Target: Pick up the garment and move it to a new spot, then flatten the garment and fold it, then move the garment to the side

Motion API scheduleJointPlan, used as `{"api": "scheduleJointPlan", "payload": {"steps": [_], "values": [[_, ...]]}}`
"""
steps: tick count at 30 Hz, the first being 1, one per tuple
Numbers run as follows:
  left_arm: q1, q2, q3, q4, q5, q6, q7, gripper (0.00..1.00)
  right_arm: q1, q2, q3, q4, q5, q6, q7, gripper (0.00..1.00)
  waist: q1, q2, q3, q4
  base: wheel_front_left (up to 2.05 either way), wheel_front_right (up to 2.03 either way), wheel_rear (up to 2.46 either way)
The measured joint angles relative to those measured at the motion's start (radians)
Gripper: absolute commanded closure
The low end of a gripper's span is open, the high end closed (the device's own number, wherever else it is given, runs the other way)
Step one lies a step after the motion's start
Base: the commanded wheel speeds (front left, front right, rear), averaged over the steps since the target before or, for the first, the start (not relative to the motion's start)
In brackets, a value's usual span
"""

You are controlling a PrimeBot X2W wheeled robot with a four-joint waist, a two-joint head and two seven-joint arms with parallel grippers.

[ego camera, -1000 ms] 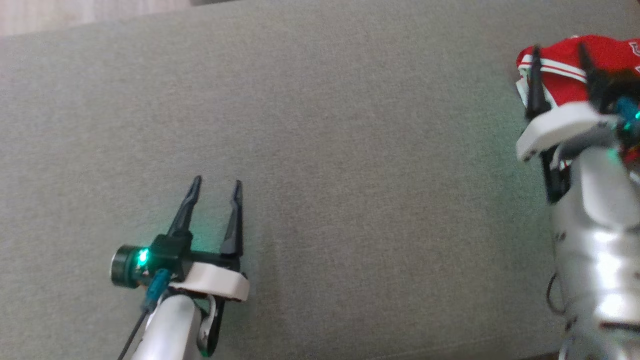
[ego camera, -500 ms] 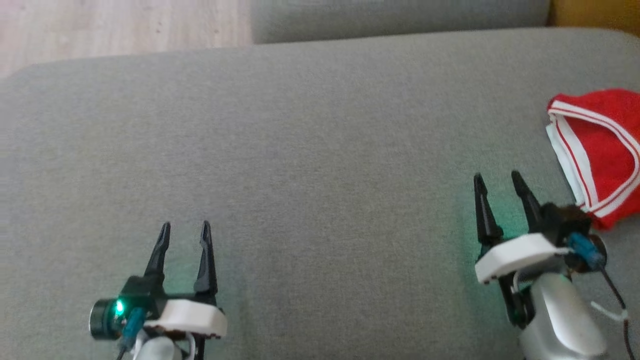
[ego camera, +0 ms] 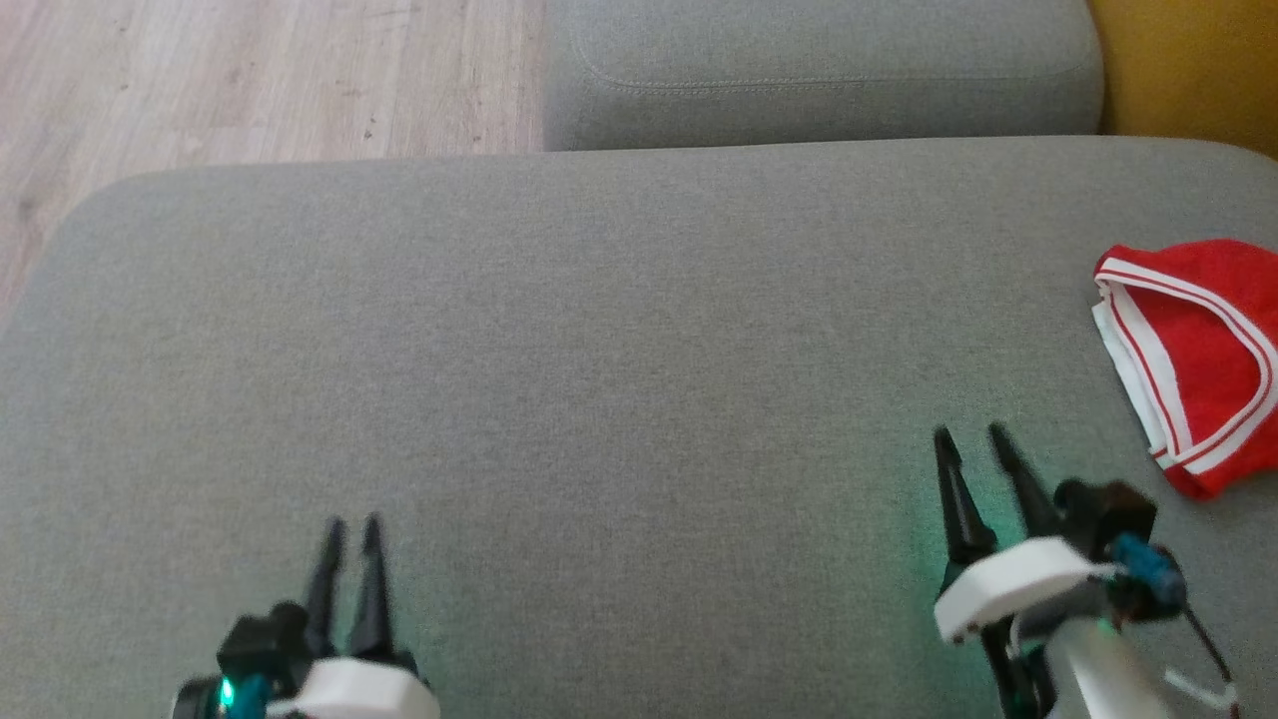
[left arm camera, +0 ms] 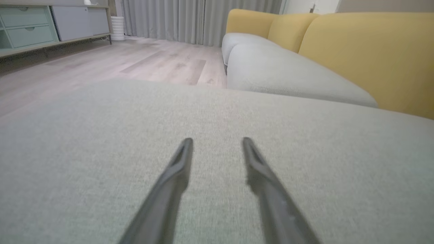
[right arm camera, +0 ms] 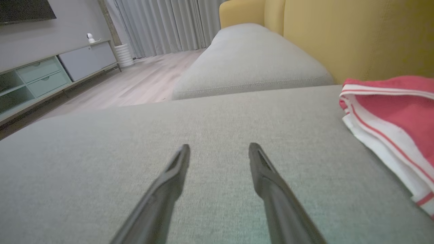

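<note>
**Garment** point(ego camera: 1198, 350): red knit cloth edged with broad white bands and thin red stripes. It is folded into a compact bundle with rounded corners and stacked layers. It lies on the seat cushion at the robot's far right, near the yellow backrest, and the head view's edge cuts off part of it.

**Seat cushion** point(ego camera: 619, 330): large and grey, in a fine-grained woven upholstery, with a flat top and rounded corners.

**Second cushion** point(ego camera: 819, 70): same grey weave, with a stitched seam along its front edge. It sits against the far side of the first.

**Backrest** point(ego camera: 1188, 70): padded, in mustard-yellow fabric.

**Left claw** point(ego camera: 352, 527): two long, dark, tapering fingers on a white bracket, blurred in the head view. The fingers are parted with nothing between them, over bare cushion at the near left.

**Right claw** point(ego camera: 968, 435): same build. The fingers are spread and empty, over the cushion near the garment, to its left and clear of it.

**Floor** point(ego camera: 250, 80): pale wood planks.

**Curtains** point(left arm camera: 200, 20): grey and pleated.

**Cabinet** point(left arm camera: 34, 27): low, with pale green drawers.
</note>
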Motion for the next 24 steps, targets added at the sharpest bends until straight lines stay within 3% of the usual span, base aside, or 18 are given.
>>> {"api": "scheduleJointPlan", "payload": {"steps": [5, 24], "values": [[0.045, 0.000, -0.002, 0.062, -0.008, 0.000, 0.011, 1.00, 0.061, 0.002, -0.001, 0.062, 0.006, 0.000, 0.005, 1.00, 0.0001, 0.0000, -0.002, -0.001, 0.00, 0.00, 0.00], [0.045, 0.000, 0.019, 0.039, -0.219, -0.015, 0.063, 1.00, 0.068, 0.003, -0.029, 0.012, 0.226, 0.000, 0.058, 1.00, 0.0001, 0.0000, -0.005, -0.008, 0.00, 0.00, 0.00]]}}
